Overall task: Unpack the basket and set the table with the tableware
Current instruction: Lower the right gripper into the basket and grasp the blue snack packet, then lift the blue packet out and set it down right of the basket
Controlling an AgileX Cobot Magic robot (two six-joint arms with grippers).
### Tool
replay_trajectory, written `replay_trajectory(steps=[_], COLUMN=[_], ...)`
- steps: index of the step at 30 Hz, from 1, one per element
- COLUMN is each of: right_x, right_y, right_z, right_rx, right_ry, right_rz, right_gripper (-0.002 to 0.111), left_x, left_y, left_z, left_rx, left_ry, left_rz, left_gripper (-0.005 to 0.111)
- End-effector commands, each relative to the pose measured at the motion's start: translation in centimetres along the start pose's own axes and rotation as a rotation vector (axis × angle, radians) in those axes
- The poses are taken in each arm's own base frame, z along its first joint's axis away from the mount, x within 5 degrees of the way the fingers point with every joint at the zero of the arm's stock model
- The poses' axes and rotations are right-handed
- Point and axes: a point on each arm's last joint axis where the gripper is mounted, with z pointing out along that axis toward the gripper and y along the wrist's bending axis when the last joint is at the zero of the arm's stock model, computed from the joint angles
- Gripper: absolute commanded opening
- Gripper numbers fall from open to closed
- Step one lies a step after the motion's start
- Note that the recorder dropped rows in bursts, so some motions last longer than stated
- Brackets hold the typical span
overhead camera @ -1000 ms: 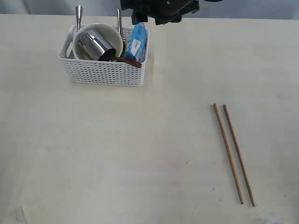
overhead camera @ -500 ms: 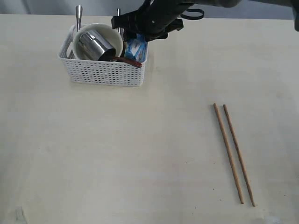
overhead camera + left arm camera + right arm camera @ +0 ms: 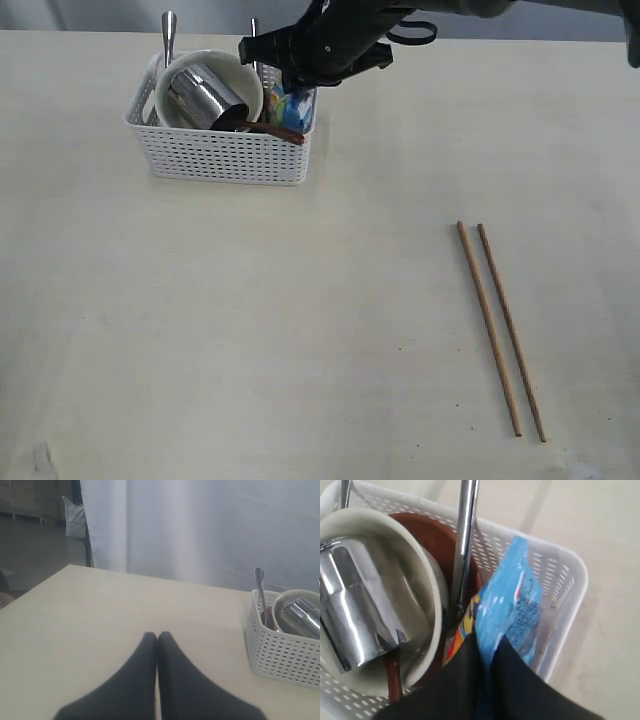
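The white basket (image 3: pixel 225 160) stands at the table's (image 3: pixel 300 330) far left. It holds a cream bowl (image 3: pixel 427 580) with a steel cup (image 3: pixel 200 95) lying in it, a reddish-brown plate (image 3: pixel 435 540), a dark red spoon (image 3: pixel 275 130), two upright steel handles (image 3: pixel 169 30) (image 3: pixel 465 540) and a blue snack packet (image 3: pixel 512 595). My right gripper (image 3: pixel 487 642) reaches into the basket's right end and is shut on the packet's top edge. Two wooden chopsticks (image 3: pixel 500 325) lie side by side at the right. My left gripper (image 3: pixel 157 636) is shut and empty, off to the side of the basket (image 3: pixel 280 655).
A pale curtain (image 3: pixel 200 525) hangs behind the table's far edge. The right arm (image 3: pixel 340 30) stretches over the back of the table toward the basket.
My right gripper came down from behind the basket onto the blue packet and closed on it. The packet now sits lower and more crumpled. The left gripper has not moved.
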Motion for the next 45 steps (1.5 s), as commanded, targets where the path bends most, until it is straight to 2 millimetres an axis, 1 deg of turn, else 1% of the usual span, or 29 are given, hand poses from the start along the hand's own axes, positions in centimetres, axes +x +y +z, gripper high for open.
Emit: replay_trajectory(steps=[1, 7, 11, 18, 21, 25, 28, 29, 30, 31, 32, 33, 34, 35, 36, 37, 39, 41, 43, 45], right_x=[-0.2, -1.0, -1.9, -2.6, -3.0, -3.5, -3.5, -3.3, -3.1, -2.8, -2.8, -2.5, -2.2, -1.4, -1.0, 0.0, 0.8, 1.1, 1.4, 2.0], right_y=[0.2, 0.6, 0.9, 1.4, 1.7, 1.9, 1.0, -0.1, -0.7, -2.3, -3.2, -5.0, -5.8, -7.9, -8.9, -11.0, -13.2, -13.7, -13.3, -13.2], right_z=[-0.4, -2.3, -4.4, -7.9, -9.9, -13.2, -15.4, -16.2, -16.5, -16.8, -16.9, -16.7, -16.5, -15.9, -15.5, -14.9, -13.9, -12.6, -10.8, -8.9], right_rx=[-0.004, -0.007, -0.001, 0.01, 0.013, 0.054, 0.129, 0.171, 0.189, 0.226, 0.241, 0.261, 0.266, 0.273, 0.28, 0.312, 0.335, 0.336, 0.345, 0.438], right_ry=[0.003, -0.032, -0.074, -0.098, -0.12, -0.157, -0.148, -0.099, -0.071, -0.012, 0.003, 0.021, 0.036, 0.067, 0.087, 0.131, 0.173, 0.197, 0.222, 0.27], right_rz=[0.003, -0.01, -0.039, -0.075, -0.093, -0.128, -0.116, -0.103, -0.093, -0.069, -0.058, -0.019, -0.005, 0.023, 0.032, 0.069, 0.114, 0.119, 0.076, 0.013], right_gripper=[0.0, 0.0, 0.0, 0.0, 0.0, 0.0, 0.0, 0.0, 0.0, 0.0, 0.0, 0.0, 0.0, 0.0, 0.0, 0.0, 0.0, 0.0, 0.0, 0.0], left_x=[0.1, 0.1, 0.1, 0.1, 0.1, 0.1, 0.1, 0.1, 0.1, 0.1, 0.1, 0.1, 0.1, 0.1, 0.1, 0.1, 0.1, 0.1, 0.1, 0.1], left_y=[0.0, 0.0, 0.0, 0.0, 0.0, 0.0, 0.0, 0.0, 0.0, 0.0, 0.0, 0.0, 0.0, 0.0, 0.0, 0.0, 0.0, 0.0, 0.0, 0.0], left_z=[0.0, 0.0, 0.0, 0.0, 0.0, 0.0, 0.0, 0.0, 0.0, 0.0, 0.0, 0.0, 0.0, 0.0, 0.0, 0.0, 0.0, 0.0, 0.0, 0.0], left_rx=[-0.003, -0.003, -0.003, -0.003, -0.003, -0.003, -0.003, -0.003, -0.003, -0.003, -0.003, -0.003, -0.003, -0.003, -0.003, -0.003, -0.003, -0.003, -0.003, -0.003], left_ry=[-0.003, -0.003, -0.003, -0.003, -0.003, -0.003, -0.003, -0.003, -0.003, -0.003, -0.003, -0.003, -0.003, -0.003, -0.003, -0.003, -0.003, -0.003, -0.003, -0.003], left_rz=[-0.001, -0.001, -0.001, -0.001, -0.001, -0.001, -0.001, -0.001, -0.001, -0.001, -0.001, -0.001, -0.001, -0.001, -0.001, -0.001, -0.001, -0.001, -0.001, -0.001], left_gripper=[0.0, 0.0, 0.0, 0.0, 0.0, 0.0, 0.0, 0.0, 0.0, 0.0, 0.0, 0.0, 0.0, 0.0, 0.0, 0.0, 0.0, 0.0, 0.0, 0.0])
